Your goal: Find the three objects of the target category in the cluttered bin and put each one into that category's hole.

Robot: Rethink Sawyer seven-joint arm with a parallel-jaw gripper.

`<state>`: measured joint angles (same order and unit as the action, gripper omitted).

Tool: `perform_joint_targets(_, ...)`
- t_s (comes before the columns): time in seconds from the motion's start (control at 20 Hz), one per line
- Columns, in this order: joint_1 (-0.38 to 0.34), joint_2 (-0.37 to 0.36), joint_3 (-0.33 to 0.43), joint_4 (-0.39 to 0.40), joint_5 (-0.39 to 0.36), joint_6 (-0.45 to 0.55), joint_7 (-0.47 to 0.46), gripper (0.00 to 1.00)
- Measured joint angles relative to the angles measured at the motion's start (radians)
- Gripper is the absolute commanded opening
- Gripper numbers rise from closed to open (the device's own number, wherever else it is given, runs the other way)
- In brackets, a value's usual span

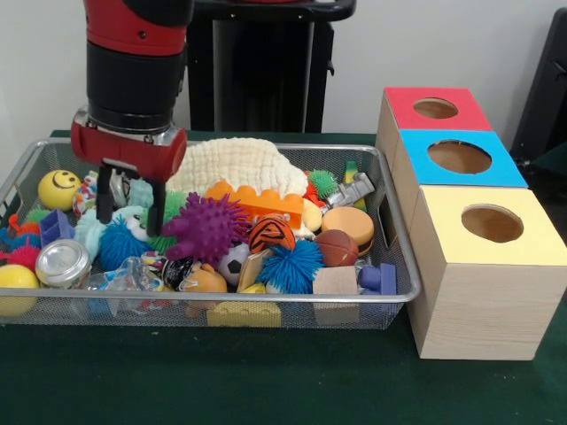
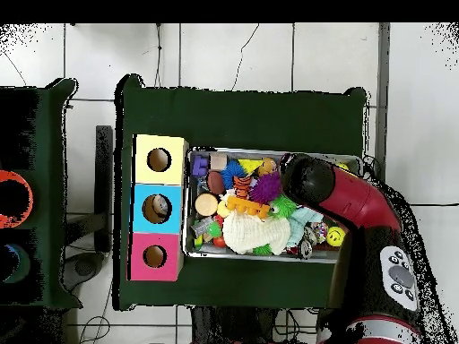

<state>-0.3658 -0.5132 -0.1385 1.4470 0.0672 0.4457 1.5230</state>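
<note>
The silver wire-mesh bin sits on the green table, packed with toys. In the overhead view its rim shows beside the boxes. My gripper is held above the left part of the bin. It is open, with its black fingers apart on either side of pale teal soft toys. It sits just left of a purple spiky ball. In the overhead view the red arm hides the gripper. Three wooden boxes with holes stand next to the bin: red top, blue top, yellow top.
The bin also holds a cream knitted cloth, an orange block, a blue fuzzy ball, a yellow smiley ball, a burger toy, a silver tin and a small soccer ball. The robot pedestal stands behind the bin.
</note>
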Motion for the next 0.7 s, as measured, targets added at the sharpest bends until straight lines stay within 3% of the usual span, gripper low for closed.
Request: perform_joint_targets(0.7, -0.02, 0.031, -0.001, 0.0, 0.043, 0.0, 0.0, 1.0)
